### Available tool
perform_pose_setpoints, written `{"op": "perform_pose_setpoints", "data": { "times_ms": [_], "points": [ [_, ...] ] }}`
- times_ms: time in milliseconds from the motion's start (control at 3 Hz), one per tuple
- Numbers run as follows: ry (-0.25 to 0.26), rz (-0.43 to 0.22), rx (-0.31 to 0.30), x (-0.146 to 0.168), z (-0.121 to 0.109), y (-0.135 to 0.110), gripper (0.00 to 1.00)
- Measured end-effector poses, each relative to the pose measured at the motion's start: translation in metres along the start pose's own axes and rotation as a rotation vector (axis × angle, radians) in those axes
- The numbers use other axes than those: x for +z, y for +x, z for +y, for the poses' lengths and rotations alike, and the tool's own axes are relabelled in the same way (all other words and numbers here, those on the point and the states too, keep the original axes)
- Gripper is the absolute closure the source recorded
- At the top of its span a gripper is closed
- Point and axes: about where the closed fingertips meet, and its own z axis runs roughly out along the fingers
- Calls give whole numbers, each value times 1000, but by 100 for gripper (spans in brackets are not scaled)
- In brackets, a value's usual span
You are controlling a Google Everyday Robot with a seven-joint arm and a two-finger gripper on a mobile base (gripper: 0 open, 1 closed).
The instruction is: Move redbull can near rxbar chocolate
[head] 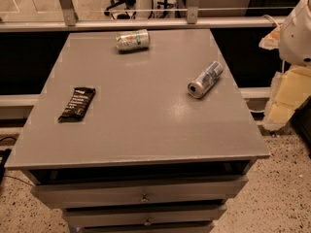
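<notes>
The redbull can (205,79) lies on its side on the right half of the grey tabletop (146,125), its open-tab end facing the front. The rxbar chocolate (77,104), a flat black wrapper with white lettering, lies on the left side of the table. They are far apart, with bare tabletop between them. My gripper (285,98) shows as pale yellow parts off the table's right edge, below a white arm housing (297,30). It is apart from the can and holds nothing I can see.
A wider pale green-white can (132,40) lies on its side at the back of the table. The table has drawers (143,197) at the front. A metal railing (146,23) runs behind it. Speckled floor lies on either side.
</notes>
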Motion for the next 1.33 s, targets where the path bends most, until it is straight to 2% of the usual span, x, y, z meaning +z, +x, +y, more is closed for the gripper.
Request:
{"op": "perform_pose_setpoints", "data": {
  "times_ms": [333, 667, 1333],
  "points": [
    [0, 0, 0, 0, 0, 0, 0],
    [17, -7, -39, 4, -12, -9, 0],
    [27, -79, -215, 47, -66, -38, 0]
  ]
}}
